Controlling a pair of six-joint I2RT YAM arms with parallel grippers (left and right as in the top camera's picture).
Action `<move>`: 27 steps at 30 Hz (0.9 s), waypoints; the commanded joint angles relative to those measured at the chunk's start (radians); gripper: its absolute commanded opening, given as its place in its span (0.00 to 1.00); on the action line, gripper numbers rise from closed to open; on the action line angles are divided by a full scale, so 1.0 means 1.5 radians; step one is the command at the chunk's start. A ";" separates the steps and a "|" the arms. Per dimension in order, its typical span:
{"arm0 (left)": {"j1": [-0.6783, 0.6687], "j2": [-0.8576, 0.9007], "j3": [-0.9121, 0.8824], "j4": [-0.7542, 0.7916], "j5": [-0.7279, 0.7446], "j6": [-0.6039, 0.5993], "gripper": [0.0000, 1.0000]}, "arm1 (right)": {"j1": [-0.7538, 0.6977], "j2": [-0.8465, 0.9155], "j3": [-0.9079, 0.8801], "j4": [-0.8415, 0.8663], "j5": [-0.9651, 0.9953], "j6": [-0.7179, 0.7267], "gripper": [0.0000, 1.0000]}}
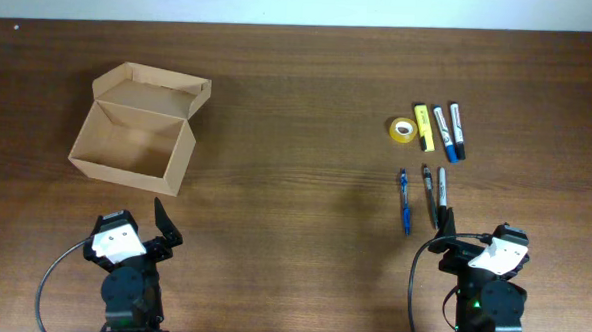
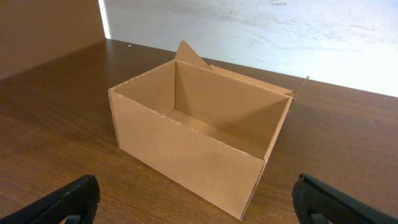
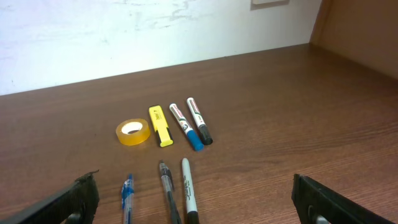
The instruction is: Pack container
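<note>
Overhead and wrist views of a two-arm workstation on a dark wooden table. The container, a plain tan cardboard box, stands in the upper left of the overhead frame, slightly rotated, with its hinged flap lid raised along the far edge and its top open. In the left wrist view the container fills the centre of the frame, one corner turned toward the camera. The left gripper sits at the lower left of the overhead frame, just below the container and apart from it, its fingers spread wide at the two lower corners of its wrist view and holding nothing. The right gripper sits at the lower right, likewise spread wide and unloaded, its fingers at the lower frame corners. Above it, well apart from the container, lie a yellow tape roll, a yellow highlighter, a blue-capped marker and a black-capped marker in a row. Nearer the right gripper lie a blue pen, a dark pen and a white-barrelled marker.
</note>
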 commanded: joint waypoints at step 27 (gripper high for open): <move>0.003 0.031 0.108 -0.016 0.151 -0.001 1.00 | -0.005 -0.007 -0.005 0.001 0.008 0.005 0.99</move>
